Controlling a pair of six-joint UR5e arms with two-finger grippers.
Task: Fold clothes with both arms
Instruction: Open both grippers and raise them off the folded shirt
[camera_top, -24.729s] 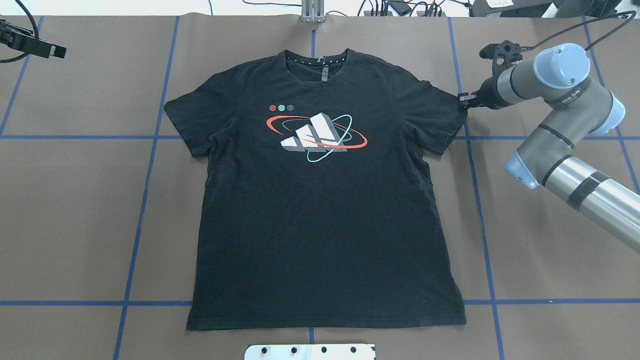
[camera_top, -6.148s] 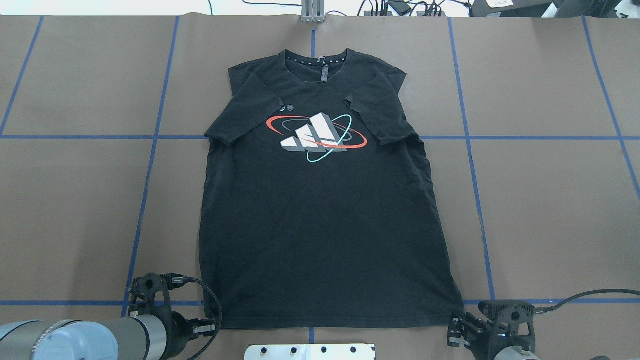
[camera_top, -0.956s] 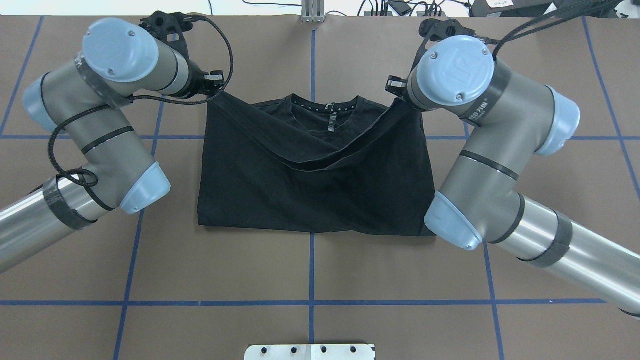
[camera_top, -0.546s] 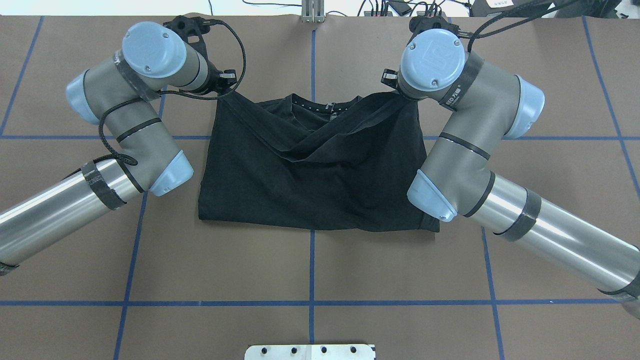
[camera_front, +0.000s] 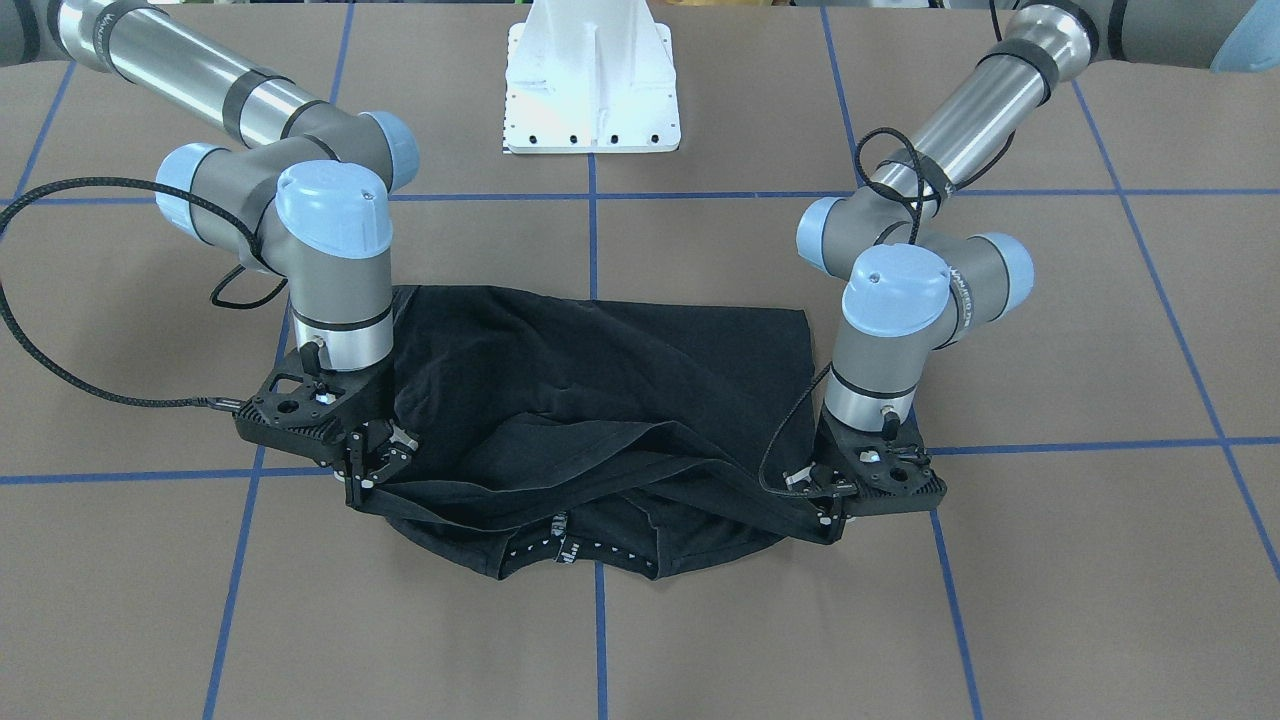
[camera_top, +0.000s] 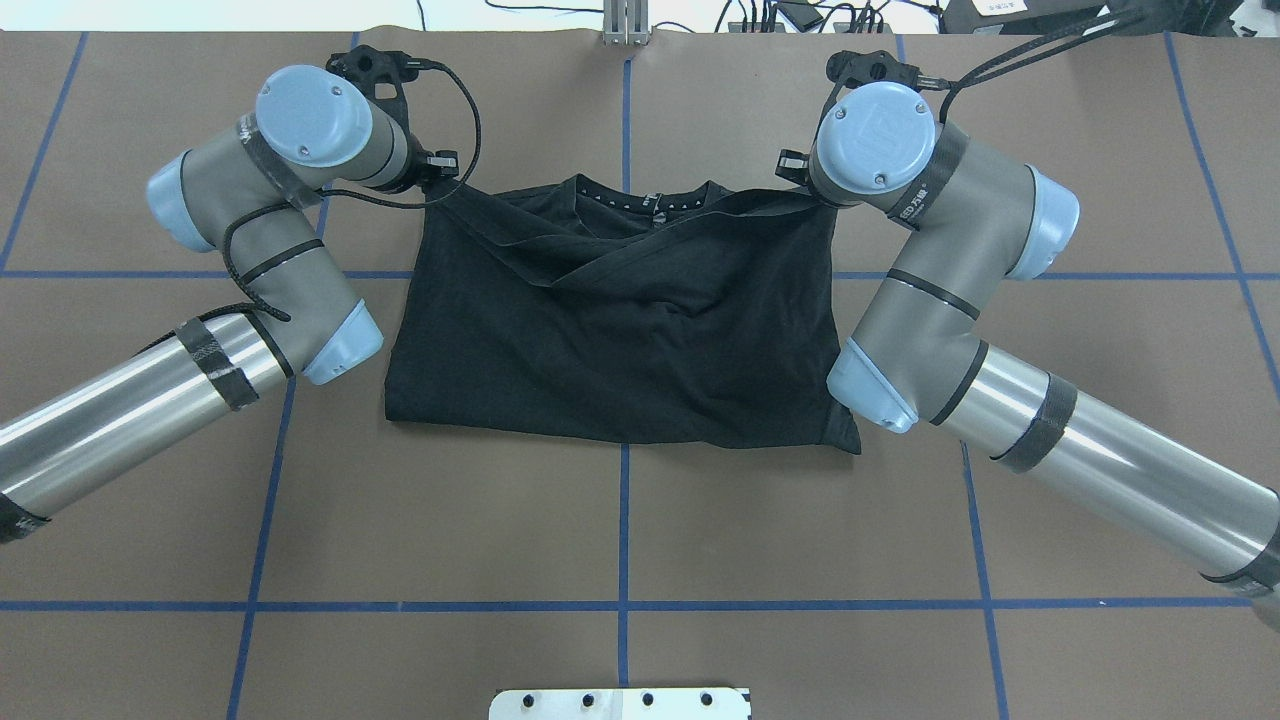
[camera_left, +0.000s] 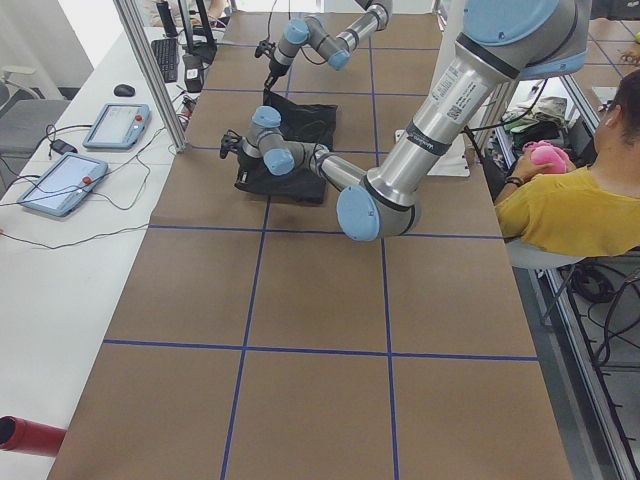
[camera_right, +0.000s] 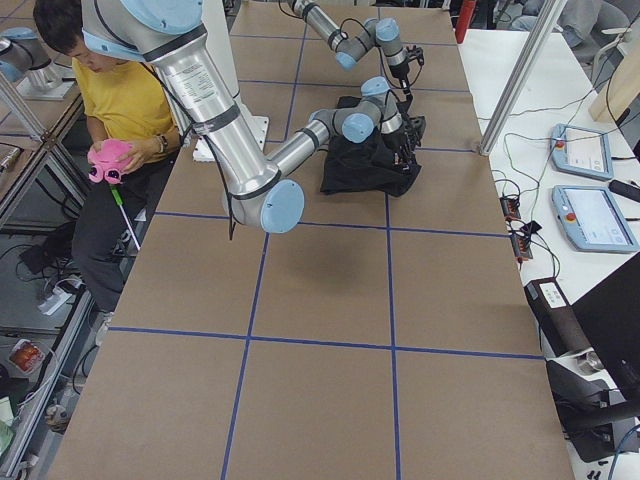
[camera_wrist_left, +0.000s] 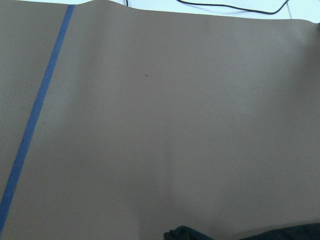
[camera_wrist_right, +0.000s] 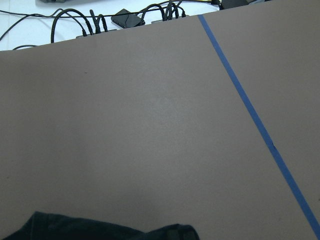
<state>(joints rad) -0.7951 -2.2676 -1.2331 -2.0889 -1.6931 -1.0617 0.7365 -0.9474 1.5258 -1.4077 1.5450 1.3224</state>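
The black T-shirt (camera_top: 620, 340) lies folded in half, plain side up, with its hem carried over to the collar (camera_top: 645, 200). The hem sags between the two held corners and is still lifted off the cloth below. My left gripper (camera_top: 440, 182) is shut on the hem's left corner, low over the table. My right gripper (camera_top: 795, 180) is shut on the other corner. In the front-facing view the T-shirt (camera_front: 600, 380) hangs between the right gripper (camera_front: 362, 488) and the left gripper (camera_front: 825, 515). Each wrist view shows only a strip of black cloth (camera_wrist_left: 250, 234) (camera_wrist_right: 100, 227).
The white mounting pedestal (camera_front: 590, 80) stands at the near edge. Blue tape lines (camera_top: 624, 530) cross the brown table cover. Cables (camera_top: 800, 15) lie along the far edge. A seated person in yellow (camera_left: 570, 210) and touch pendants (camera_right: 580, 150) are beside the table.
Both grippers have come down and a little outward with the hem, which now lies closer over the collar. The folded edge has slid slightly away from the robot.
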